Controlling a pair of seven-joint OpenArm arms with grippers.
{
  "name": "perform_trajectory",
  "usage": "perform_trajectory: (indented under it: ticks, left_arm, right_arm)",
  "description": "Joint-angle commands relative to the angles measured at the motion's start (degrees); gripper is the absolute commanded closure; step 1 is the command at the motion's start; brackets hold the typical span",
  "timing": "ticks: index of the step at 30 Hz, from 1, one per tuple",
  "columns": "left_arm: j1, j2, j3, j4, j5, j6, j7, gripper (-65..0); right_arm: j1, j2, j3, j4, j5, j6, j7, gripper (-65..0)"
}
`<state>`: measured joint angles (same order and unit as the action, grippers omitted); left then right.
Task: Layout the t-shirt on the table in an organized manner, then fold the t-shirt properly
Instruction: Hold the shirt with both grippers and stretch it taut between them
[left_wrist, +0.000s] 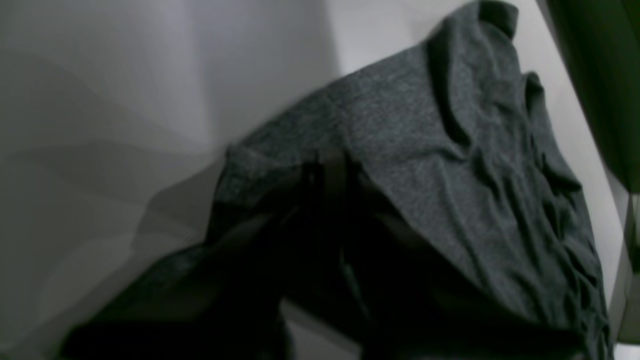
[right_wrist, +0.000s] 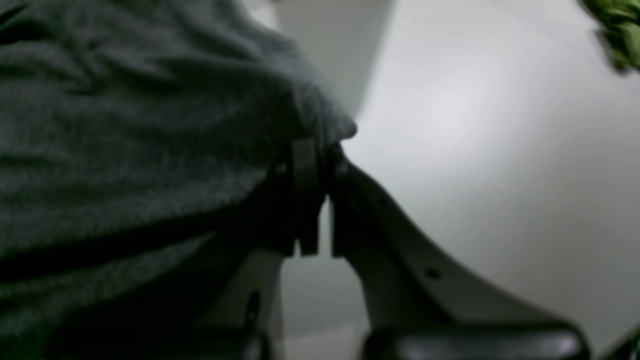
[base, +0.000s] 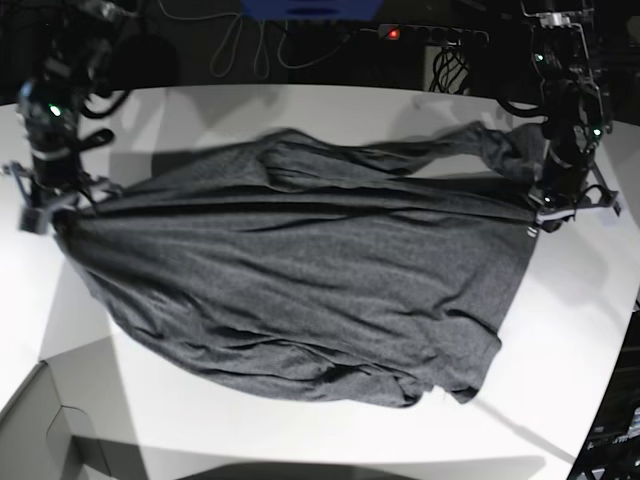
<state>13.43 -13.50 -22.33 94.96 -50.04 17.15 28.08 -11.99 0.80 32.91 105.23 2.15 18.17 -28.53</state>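
Main risk: the t-shirt (base: 300, 290) is stretched between two claws, far edge raised, the rest draped onto the worktop (base: 560, 340). If the arms pull further apart or lift unevenly, I judge the knit could slip out of one pinch and the whole spread would collapse into a heap.
Second risk: the near hem lies bunched and rolled under at the front, toward the base view's right. Lowering the shirt as it hangs would likely set those folds in, so the layout would come out crooked.
Third risk: a sleeve is twisted into a rope near the left claw; it may stay twisted once laid down.
Left claw (base: 545, 208): closed on the t-shirt's edge at the base view's right; its wrist view shows dark cloth over the fingers.
Right claw (right_wrist: 320, 165): pinched tight on a corner of the t-shirt, fabric bunched over the tips.
Worktop: plain white, smooth, curved at the front edge, somewhat larger than the shirt, so there is room to spread it.
Room: dark behind, with cables and a power strip (base: 430, 34) showing a red light.
Grey box (base: 45, 430): corner at the near left, close to the cloth's edge.
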Motion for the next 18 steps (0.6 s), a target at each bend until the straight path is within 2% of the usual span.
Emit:
perform_trajectory:
  ticks: [1,7,13,18]
  left_arm:
    - [-0.6,-0.8,0.0,1.2,-0.2,-0.3,-1.3,-0.1]
    - [-0.6,-0.8,0.0,1.3,-0.2,-0.3,-1.2,-0.1]
    - [-0.5,-0.8,-0.2,1.3,-0.2,-0.3,-1.2,-0.1]
    - [-0.5,-0.7,0.7,1.1,-0.2,-0.3,-1.2,-0.1]
  right_arm:
    - [-0.2,0.7,0.6,1.8,1.6,-0.3,1.0,0.0]
    - [-0.4,3.0,2.7,0.9,4.0,-0.3,-5.5,0.0]
    - [0.3,5.3,2.9,-3.6,3.7,-0.3,-6.1,0.0]
    - [0.1,5.3,2.9,-5.8,3.6,-0.3,-5.9,0.0]
